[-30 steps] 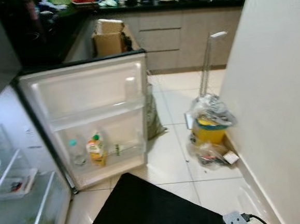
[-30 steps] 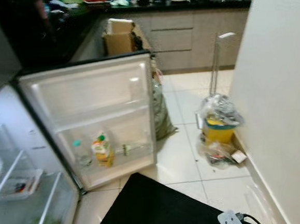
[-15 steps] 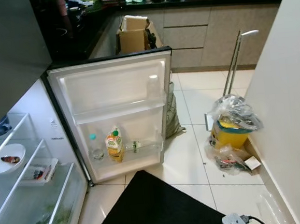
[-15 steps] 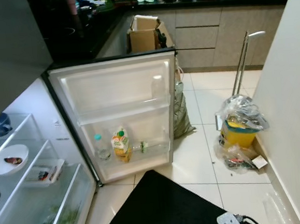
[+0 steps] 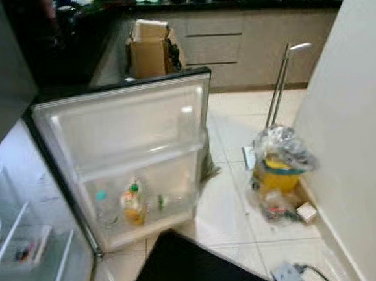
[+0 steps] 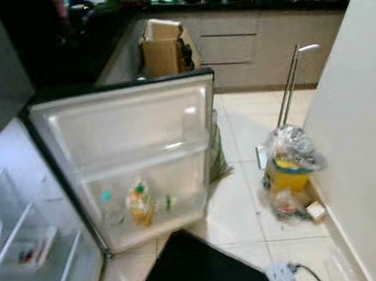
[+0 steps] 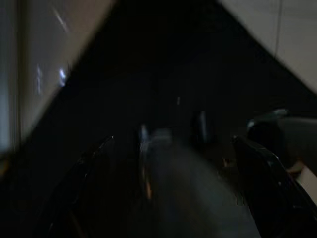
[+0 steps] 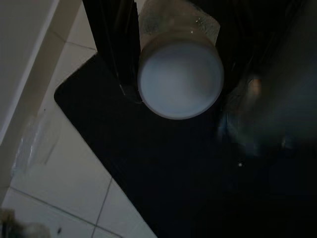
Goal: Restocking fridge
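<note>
My head view has swung since half a second ago: the fridge door (image 5: 127,152) now sits lower and further left in frame, blurred, and less of the shelves (image 5: 16,238) shows at the left edge. That is the camera shifting; nothing on the floor has moved.

The right gripper (image 8: 173,74) is clamped on a jar (image 8: 180,77), white lid toward the wrist camera; one black finger (image 8: 116,44) presses its side, the other is lost in the dark on the far side. The jar hangs over the black mat (image 8: 198,188), beside pale tile (image 8: 54,168).

My left gripper (image 7: 173,163) hangs in shade over the same mat; its fingers stand well apart, with a blurred grey shape between them that I cannot identify.

The door stands wide open, a juice carton (image 5: 133,202) and a bottle (image 5: 102,206) in its lower rack. Open tile lies between the door's edge and the bagged bin (image 5: 278,166) near the white wall (image 5: 350,134). A box (image 5: 148,49) sits beyond by the cabinets (image 5: 245,45).
</note>
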Tool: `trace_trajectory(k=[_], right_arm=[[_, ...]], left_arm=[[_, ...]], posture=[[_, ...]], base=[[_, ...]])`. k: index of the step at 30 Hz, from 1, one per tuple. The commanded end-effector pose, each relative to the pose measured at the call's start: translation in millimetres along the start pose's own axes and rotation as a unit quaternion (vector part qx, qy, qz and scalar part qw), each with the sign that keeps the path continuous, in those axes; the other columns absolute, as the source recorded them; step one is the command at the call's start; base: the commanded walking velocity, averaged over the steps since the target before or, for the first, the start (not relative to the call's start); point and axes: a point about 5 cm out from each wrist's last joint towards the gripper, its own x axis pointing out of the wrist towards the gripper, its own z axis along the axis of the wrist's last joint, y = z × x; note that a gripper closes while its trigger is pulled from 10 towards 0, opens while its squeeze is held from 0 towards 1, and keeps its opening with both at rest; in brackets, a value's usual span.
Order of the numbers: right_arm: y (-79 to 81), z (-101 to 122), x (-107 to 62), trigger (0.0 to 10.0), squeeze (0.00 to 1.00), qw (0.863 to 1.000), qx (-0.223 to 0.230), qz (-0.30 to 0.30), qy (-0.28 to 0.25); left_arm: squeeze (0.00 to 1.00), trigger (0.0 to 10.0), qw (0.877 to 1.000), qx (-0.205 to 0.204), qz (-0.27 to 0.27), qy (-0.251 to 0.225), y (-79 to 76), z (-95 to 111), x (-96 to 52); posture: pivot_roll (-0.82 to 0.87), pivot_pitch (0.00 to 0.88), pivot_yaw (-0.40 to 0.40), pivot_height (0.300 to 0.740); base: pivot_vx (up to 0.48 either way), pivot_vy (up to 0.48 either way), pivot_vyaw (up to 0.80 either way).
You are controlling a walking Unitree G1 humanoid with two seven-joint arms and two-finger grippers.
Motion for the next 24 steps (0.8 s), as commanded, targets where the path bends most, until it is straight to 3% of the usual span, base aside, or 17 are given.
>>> trace_trajectory(k=[1, 8, 14, 24], right_arm=[[-4.6, -4, -1.5, 10.0, 0.0, 1.0, 0.0, -0.006, 0.009], [-3.8, -6, -1.7, 10.0, 0.0, 1.0, 0.002, -0.006, 0.01], [-4.2, -7, -2.0, 10.0, 0.0, 1.0, 0.005, -0.009, 0.01], [-18.3, 7, -2.5, 10.0, 0.0, 0.999, -0.012, -0.028, -0.014]], left_arm=[[0.0, 10.0, 1.0, -0.002, -0.003, 0.016, -2.9, -10, -1.0], [0.0, 10.0, 1.0, 0.007, -0.001, 0.014, -2.7, -8, -0.6], [0.0, 10.0, 1.0, 0.011, -0.003, 0.017, -3.5, -8, -0.2], [0.0, 10.0, 1.0, 0.001, -0.008, 0.011, -4.1, -6, 0.1]], posture=[[-0.05, 0.0, -0.018, 0.74], [-0.05, 0.0, -0.018, 0.74], [-0.04, 0.0, -0.015, 0.74], [-0.04, 0.0, -0.015, 0.74]], base=[[0.428, 0.0, 0.0], [0.406, 0.0, 0.0], [0.0, 0.0, 0.0], [0.0, -0.363, 0.0]])
